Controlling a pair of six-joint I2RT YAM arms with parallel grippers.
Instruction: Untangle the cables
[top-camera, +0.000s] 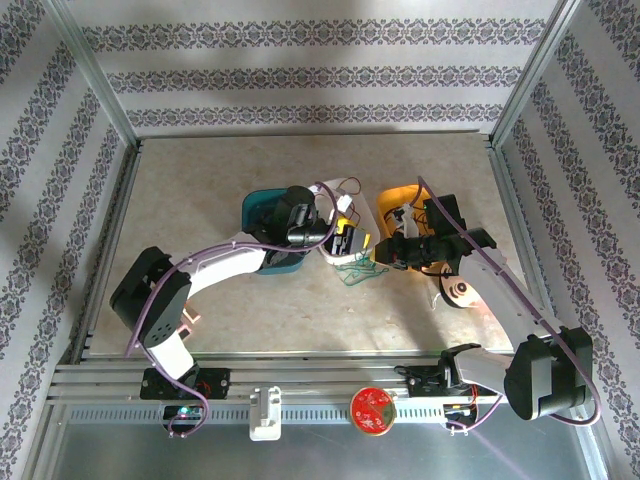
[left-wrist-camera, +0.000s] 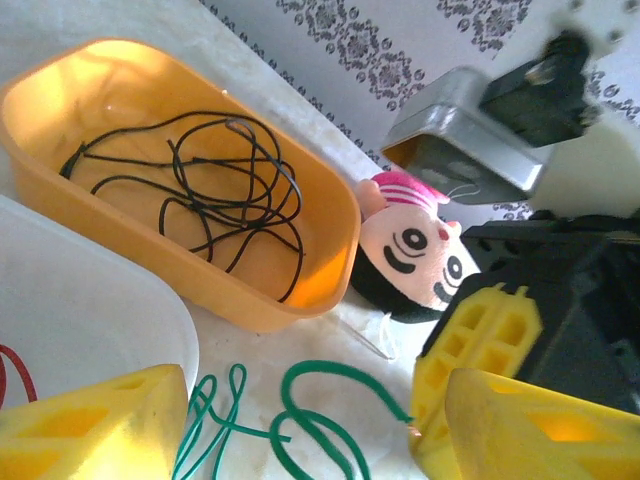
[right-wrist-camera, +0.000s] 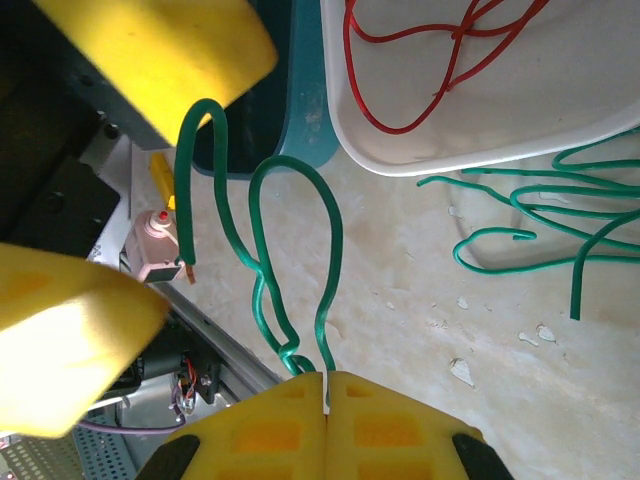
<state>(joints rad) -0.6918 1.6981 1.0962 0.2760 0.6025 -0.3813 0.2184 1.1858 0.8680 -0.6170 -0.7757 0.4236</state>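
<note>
A green cable (right-wrist-camera: 325, 250) rises in loops from my right gripper (right-wrist-camera: 325, 385), which is shut on it. More of its loops (right-wrist-camera: 540, 215) lie on the table by the white bin. Its bare end (left-wrist-camera: 405, 415) hangs beside the left gripper's yellow fingers (left-wrist-camera: 480, 340). My left gripper (left-wrist-camera: 310, 415) stands open, with green loops (left-wrist-camera: 300, 420) held up between its fingers and nothing clamped. A black cable (left-wrist-camera: 215, 190) lies coiled in the yellow bin (left-wrist-camera: 330, 215). A red cable (right-wrist-camera: 440, 50) lies in the white bin (right-wrist-camera: 400, 150). From above, both grippers (top-camera: 345, 245) (top-camera: 385, 252) meet over the green cable (top-camera: 355, 270).
A teal bin (top-camera: 262, 212) sits under the left arm, next to the white bin (top-camera: 352, 200), which parts it from the yellow bin (top-camera: 398, 198). A small doll head (left-wrist-camera: 410, 250) lies by the yellow bin. Metal rails (top-camera: 300, 385) border the near edge.
</note>
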